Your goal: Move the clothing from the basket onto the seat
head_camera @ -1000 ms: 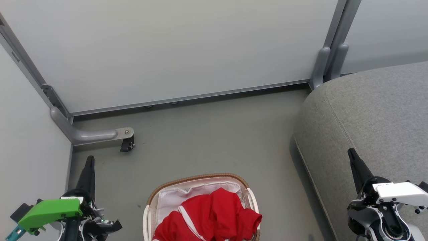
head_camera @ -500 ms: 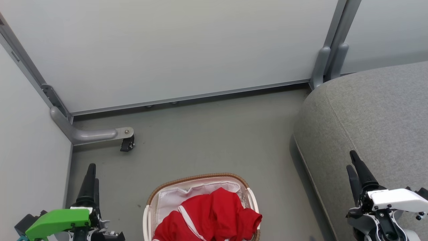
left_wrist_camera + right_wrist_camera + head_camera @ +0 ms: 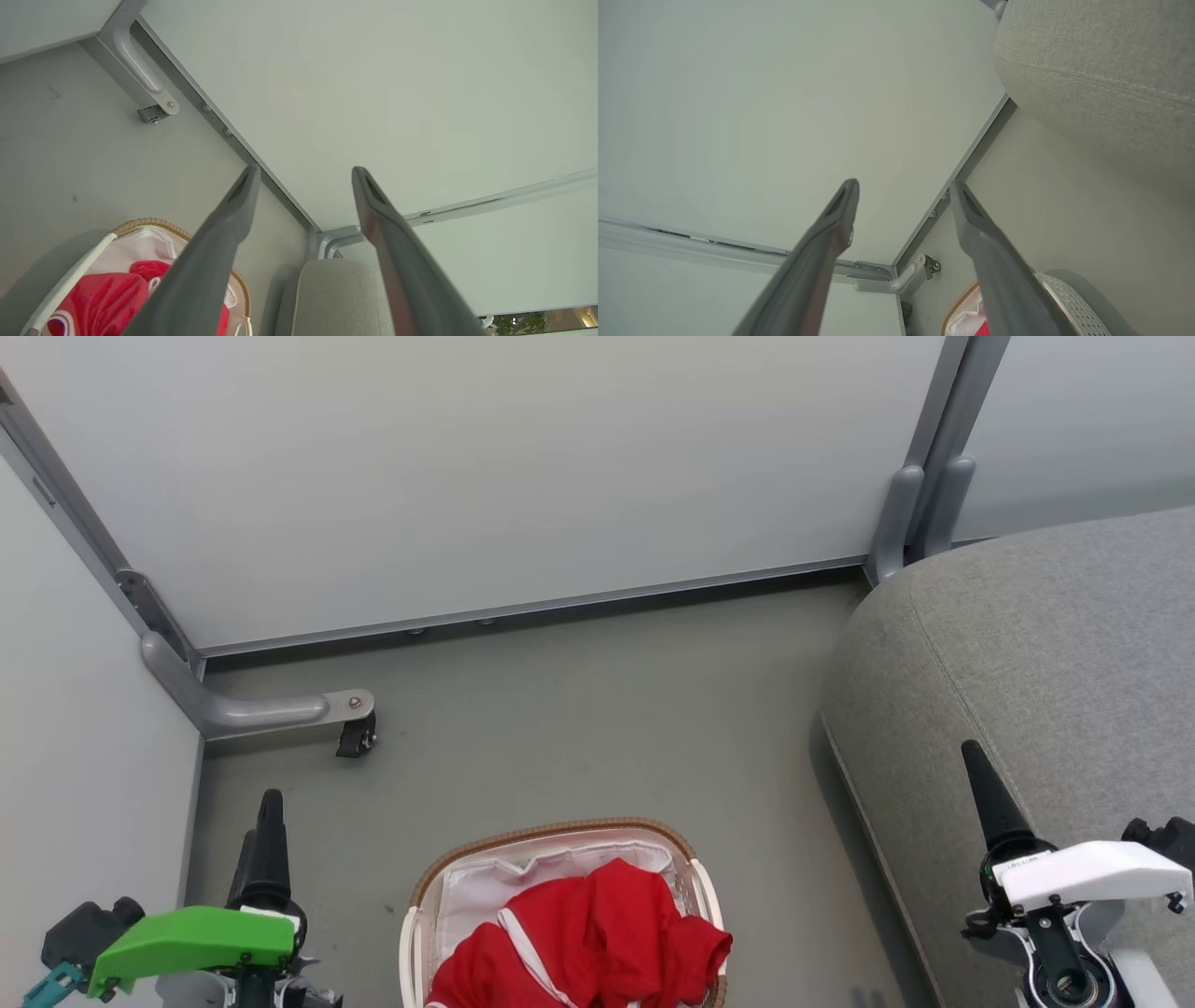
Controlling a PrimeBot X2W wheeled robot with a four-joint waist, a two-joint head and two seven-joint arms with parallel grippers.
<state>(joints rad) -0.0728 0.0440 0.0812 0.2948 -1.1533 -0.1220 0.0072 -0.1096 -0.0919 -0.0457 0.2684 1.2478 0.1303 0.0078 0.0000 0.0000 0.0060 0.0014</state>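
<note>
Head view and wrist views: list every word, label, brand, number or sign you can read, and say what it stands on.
Small label on the right gripper, head view: dark print, too small to read.
White curved mark on the clothing, left wrist view: cut off at the edge; cannot tell if it is lettering.
On the basket, the seat and the left gripper: no text to be seen.

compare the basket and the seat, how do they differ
The basket is white plastic with a brown woven rim; the seat is grey fabric. The basket is far smaller than the seat. The basket holds red clothing; no clothing lies on the seat's visible part. Both have rounded corners.
</note>
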